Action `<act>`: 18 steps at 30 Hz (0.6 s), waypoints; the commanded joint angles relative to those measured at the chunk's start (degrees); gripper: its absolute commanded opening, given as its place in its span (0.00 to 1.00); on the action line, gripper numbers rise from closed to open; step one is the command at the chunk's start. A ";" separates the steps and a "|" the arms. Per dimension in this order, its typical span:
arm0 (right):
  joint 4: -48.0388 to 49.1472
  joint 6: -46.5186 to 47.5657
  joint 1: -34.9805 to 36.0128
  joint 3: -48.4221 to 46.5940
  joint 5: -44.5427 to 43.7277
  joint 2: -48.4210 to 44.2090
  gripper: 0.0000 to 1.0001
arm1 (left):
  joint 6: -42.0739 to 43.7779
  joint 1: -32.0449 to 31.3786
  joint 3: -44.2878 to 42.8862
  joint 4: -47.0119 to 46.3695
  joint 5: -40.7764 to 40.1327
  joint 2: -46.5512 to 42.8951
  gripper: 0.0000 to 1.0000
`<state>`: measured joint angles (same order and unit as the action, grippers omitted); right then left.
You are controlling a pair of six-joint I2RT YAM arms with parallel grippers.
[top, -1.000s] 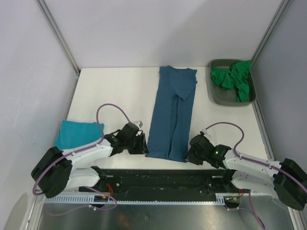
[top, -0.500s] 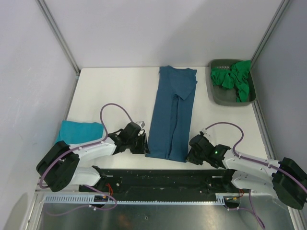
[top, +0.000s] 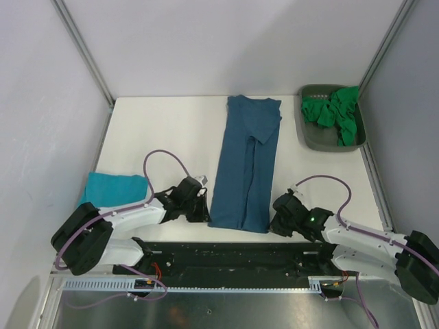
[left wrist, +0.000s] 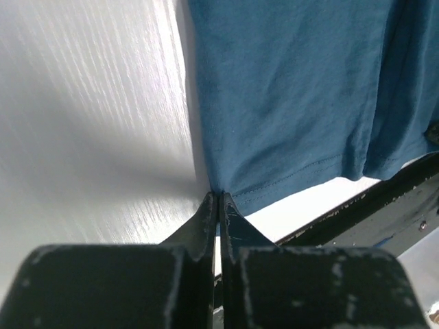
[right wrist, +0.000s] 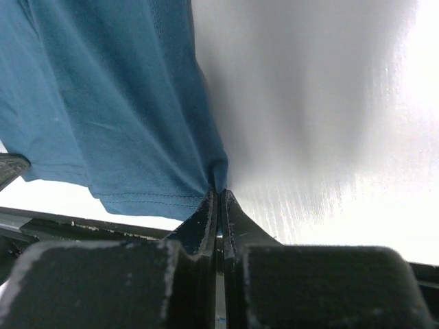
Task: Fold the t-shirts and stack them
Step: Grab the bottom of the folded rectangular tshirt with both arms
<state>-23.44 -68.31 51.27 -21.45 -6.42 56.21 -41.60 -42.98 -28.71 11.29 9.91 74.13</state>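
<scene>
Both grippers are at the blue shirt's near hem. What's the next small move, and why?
Probably raise both corners together just off the table, ready for a half-fold toward the collar. The left gripper and right gripper are each shut on a near hem corner of the dark blue t-shirt, which lies flat as a long narrow strip with its sleeves folded in.

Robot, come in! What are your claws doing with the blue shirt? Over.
Left gripper shut on dark blue shirt, near left corner. Right gripper shut on its near right corner. Shirt flat, folded lengthwise. Nothing lying on it.
</scene>
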 commanded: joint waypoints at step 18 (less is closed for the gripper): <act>-20.07 9.84 -0.76 -21.55 -10.40 -5.42 0.00 | -5.04 -2.70 -7.40 6.11 -1.68 -13.07 0.00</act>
<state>-43.07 -66.30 54.46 -35.16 -11.35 44.64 -47.79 -47.99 -28.32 18.00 10.37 57.60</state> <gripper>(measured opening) 0.027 0.008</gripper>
